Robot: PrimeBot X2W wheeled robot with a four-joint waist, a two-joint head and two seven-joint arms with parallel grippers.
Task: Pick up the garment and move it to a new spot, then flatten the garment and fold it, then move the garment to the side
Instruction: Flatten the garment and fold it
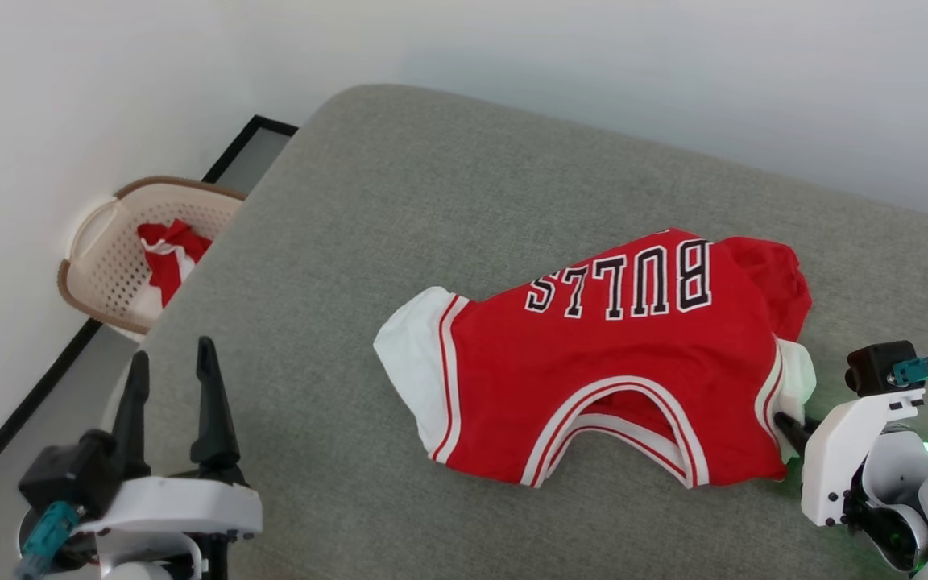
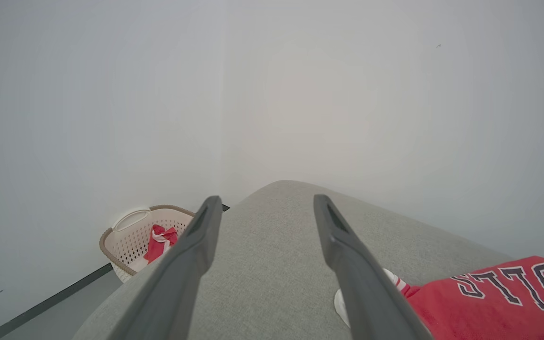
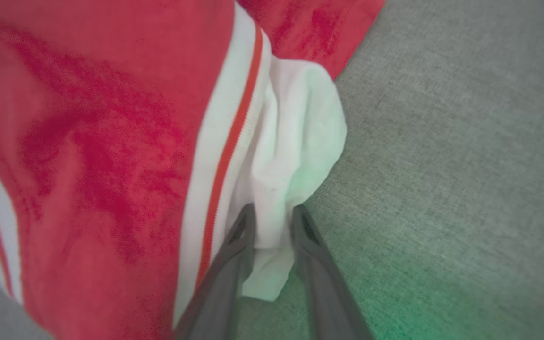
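Pinching the white sleeve [image 3: 295,141] of the garment [image 3: 88,141], the right jaws stand nearly together, their two dark fingers [image 3: 234,264] pressed on either side of a fold of that cloth. Just left of those jaws, in the right wrist view, runs the sleeve's seam trim, white with a red stripe, and beyond it spreads the red body of the jersey. To their right lies the bare grey surface [image 3: 442,165], tinted green close by. Seen from the head, the garment lies spread but rumpled on the surface, its white-striped neckline toward the robot. A second white sleeve [image 1: 412,362] sits at the end away from the right jaws, and black, white-outlined "BULLS" lettering [image 1: 621,282] reads upside down on the far side. The red corner beyond the right jaws is bunched up. The left jaws stand wide apart over bare surface, fingers [image 2: 191,255] well apart from the garment, whose second white sleeve lies to their right. Farther off to their left, beside the surface, sits a cream basket [image 1: 101,266] holding red and white cloth [image 1: 167,258].
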